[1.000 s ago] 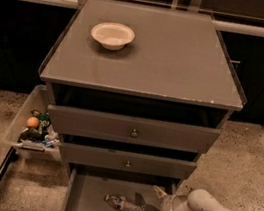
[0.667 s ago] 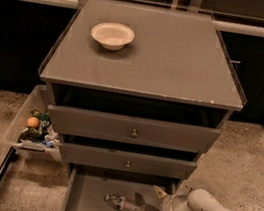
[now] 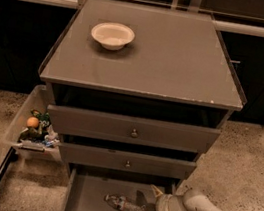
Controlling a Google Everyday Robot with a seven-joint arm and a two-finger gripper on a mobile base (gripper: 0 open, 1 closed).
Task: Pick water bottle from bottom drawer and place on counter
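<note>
The arm has shifted slightly lower: the gripper (image 3: 154,206) hangs by the bottom drawer's (image 3: 85,206) right wall, jaws spread wide and empty, lined up to close on the water bottle (image 3: 124,205) lying sideways mid-floor.

gripper (image 3: 153,207) a touch closer to the water bottle (image 3: 124,205) (over the bottom drawer (image 3: 88,202)), shift slight

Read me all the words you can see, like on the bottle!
No words can be read here.
Bottle label: too blurred to read.
Stuff in the bin: too small to read.
Bowl and counter: no writing shows.
Hand: no writing; it is open in the bottom drawer, just right of the bottle.
</note>
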